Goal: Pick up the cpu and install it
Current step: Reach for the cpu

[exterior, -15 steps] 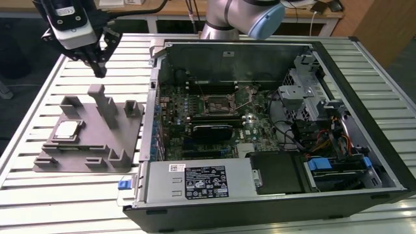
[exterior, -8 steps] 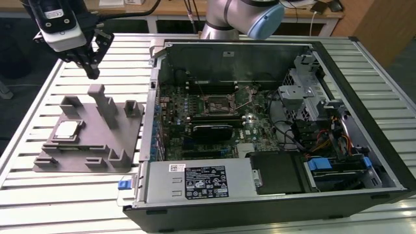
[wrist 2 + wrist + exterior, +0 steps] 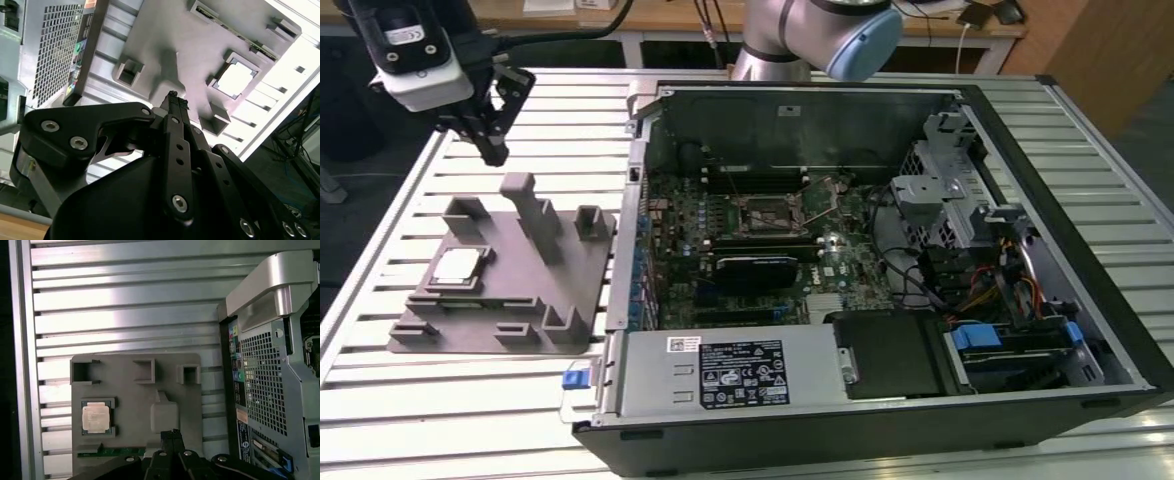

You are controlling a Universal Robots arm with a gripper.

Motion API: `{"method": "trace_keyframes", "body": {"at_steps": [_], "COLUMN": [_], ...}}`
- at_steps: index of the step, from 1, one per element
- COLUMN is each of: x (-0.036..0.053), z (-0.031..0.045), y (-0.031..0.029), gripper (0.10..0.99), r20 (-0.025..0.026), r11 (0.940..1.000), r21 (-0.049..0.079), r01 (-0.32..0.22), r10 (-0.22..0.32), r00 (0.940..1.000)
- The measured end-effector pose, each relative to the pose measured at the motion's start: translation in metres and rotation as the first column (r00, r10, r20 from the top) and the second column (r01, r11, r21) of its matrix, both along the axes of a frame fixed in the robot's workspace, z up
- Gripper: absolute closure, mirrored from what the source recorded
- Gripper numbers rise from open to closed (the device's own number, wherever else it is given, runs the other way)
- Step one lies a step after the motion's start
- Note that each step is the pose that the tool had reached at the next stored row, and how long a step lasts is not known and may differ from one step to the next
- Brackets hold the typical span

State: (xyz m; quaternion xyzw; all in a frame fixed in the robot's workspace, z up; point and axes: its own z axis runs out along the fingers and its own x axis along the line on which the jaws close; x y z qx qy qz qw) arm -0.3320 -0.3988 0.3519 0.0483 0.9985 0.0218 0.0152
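Exterior view shows the motherboard socket (image 3: 765, 212); first wrist view shows the cpu (image 3: 95, 417) near the closed, empty fingers (image 3: 169, 439).

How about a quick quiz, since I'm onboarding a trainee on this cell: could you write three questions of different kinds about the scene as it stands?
1. True or false: the cpu already sits in the motherboard socket.
2. Pick one. The gripper is: A) shut on the cpu; B) shut on nothing, in the air near the grey fixture; C) pressed into the socket.
3. Fill in: in the exterior view, the fixture lies to the computer case's ____.
Key: 1 false, the cpu lies in a recess of the fixture; 2 B; 3 left.
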Motion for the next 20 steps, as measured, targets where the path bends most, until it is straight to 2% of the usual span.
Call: {"method": "trace_keyframes", "body": {"at_steps": [7,20], "x": [-0.0079,-0.0296], "z": [-0.0075,-0.0205], "y": [0.0,-0.0004], "gripper": [0.98,0.98], "r20": [-0.0002,0.0], "r11": [1.0,1.0], "r21": [0.0,0.0], "r01": [0.0,0.0], "r10": [0.0,0.0], "r00": [1.0,1.0]}}
